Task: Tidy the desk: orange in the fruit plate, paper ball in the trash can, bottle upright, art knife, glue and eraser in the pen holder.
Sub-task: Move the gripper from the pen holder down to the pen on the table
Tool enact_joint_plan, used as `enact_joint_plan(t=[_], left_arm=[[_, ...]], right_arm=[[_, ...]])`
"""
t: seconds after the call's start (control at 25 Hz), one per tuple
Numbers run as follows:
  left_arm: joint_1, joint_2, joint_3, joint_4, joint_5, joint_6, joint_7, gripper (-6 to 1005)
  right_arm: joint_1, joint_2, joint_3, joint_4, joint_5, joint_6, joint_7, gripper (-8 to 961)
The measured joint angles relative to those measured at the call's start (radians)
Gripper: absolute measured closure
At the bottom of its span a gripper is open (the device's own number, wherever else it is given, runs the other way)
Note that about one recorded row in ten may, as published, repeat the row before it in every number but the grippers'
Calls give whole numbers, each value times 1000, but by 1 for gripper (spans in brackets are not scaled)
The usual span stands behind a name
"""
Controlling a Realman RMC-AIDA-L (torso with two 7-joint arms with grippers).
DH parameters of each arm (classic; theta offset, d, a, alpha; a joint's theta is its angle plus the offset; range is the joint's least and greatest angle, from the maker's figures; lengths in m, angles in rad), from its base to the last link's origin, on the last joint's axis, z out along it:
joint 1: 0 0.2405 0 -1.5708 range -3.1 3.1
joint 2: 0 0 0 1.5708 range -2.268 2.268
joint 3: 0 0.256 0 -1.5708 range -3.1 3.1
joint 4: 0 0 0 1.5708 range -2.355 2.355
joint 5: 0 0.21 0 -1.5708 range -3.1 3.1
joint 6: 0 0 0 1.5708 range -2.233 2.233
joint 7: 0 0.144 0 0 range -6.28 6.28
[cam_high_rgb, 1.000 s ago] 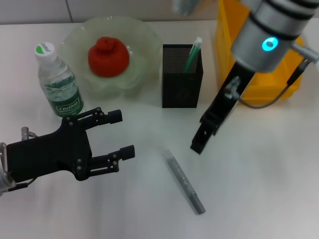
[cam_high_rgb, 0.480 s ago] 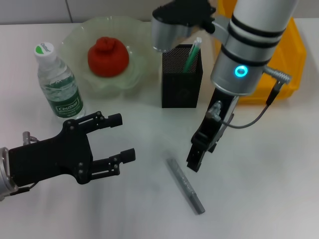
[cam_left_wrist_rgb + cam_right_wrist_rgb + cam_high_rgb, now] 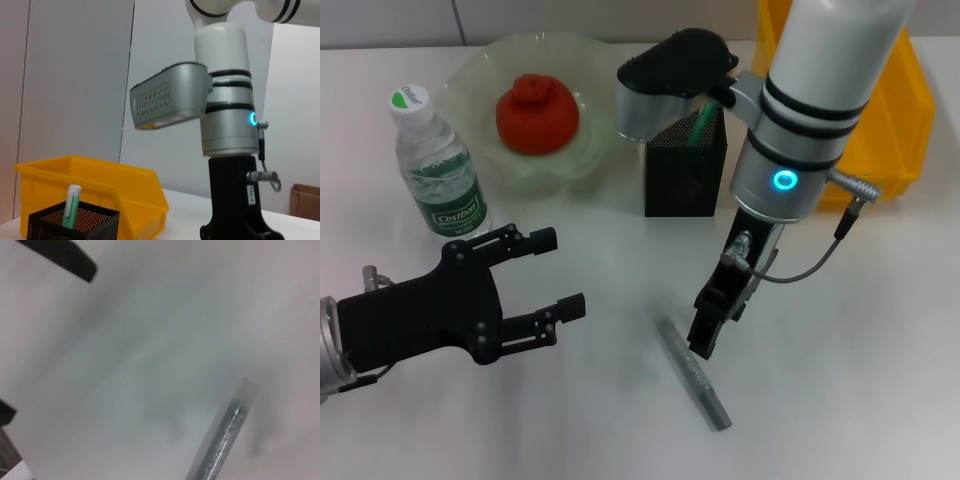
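White desk (image 3: pixel 880 330). Right gripper (image 3: pixel 705 335) just above art knife (image 3: pixel 692 373), fingers partly open; could nudge it aside. Left gripper (image 3: pixel 542 279) spread, idle.

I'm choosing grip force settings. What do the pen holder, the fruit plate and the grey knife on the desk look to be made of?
Pen holder: black metal mesh, judging by its fine perforated walls.
Fruit plate: pale green and translucent with a wavy rim, so glass or plastic; which one is unclear.
Art knife: a grey bar with a dull sheen, probably metal, possibly plastic. The right tool is just above it.
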Motion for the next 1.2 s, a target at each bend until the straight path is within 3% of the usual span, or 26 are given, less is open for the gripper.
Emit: enact_joint_plan(t=[0.56,1.2], left_arm=[[-9,-4,1,0,0,-6,6,215],[-14,-4,2,-25,0,-8,21,214]], right_arm=[[-26,0,-114,10,93,99,1,381],[-40,0,-152,24,125,156,1,399]])
